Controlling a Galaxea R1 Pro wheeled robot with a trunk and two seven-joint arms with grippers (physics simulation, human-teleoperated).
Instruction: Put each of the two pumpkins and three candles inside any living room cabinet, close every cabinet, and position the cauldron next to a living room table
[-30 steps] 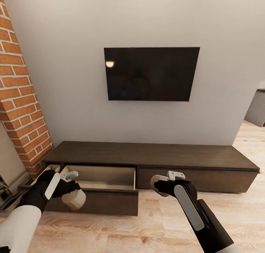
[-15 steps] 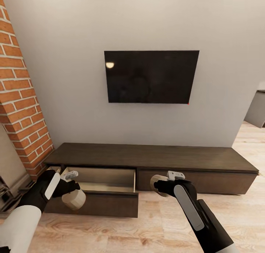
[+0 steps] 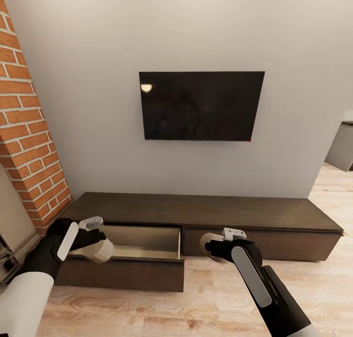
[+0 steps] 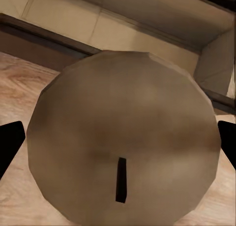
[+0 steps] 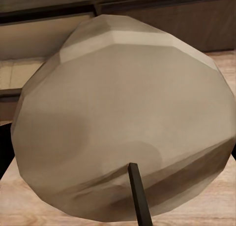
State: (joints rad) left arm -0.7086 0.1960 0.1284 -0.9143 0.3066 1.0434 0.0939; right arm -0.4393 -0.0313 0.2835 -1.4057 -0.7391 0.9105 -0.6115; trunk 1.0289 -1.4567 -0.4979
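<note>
The long dark-brown cabinet [image 3: 206, 212] runs along the white wall, its left drawer [image 3: 142, 241] pulled out and showing a pale beige inside. My left gripper [image 3: 95, 246] is shut on a cream candle [image 3: 98, 251] right at the drawer's front edge; the left wrist view shows this candle [image 4: 123, 137] end-on with its black wick, over the drawer front. My right gripper [image 3: 212, 246] is shut on a second candle [image 3: 211, 244], held in front of the closed right drawer; this candle [image 5: 123, 127] looms large in the right wrist view.
A black TV [image 3: 201, 106] hangs on the wall above the cabinet. A red-brick fireplace column [image 3: 27, 131] stands at the left. Light wood floor [image 3: 206, 298] lies in front, and a grey unit [image 3: 341, 148] shows at the far right.
The head view has shifted, so the TV and cabinet sit lower in the picture. My left gripper has lifted the candle from below the drawer front up to its top edge. The right arm is unchanged.
</note>
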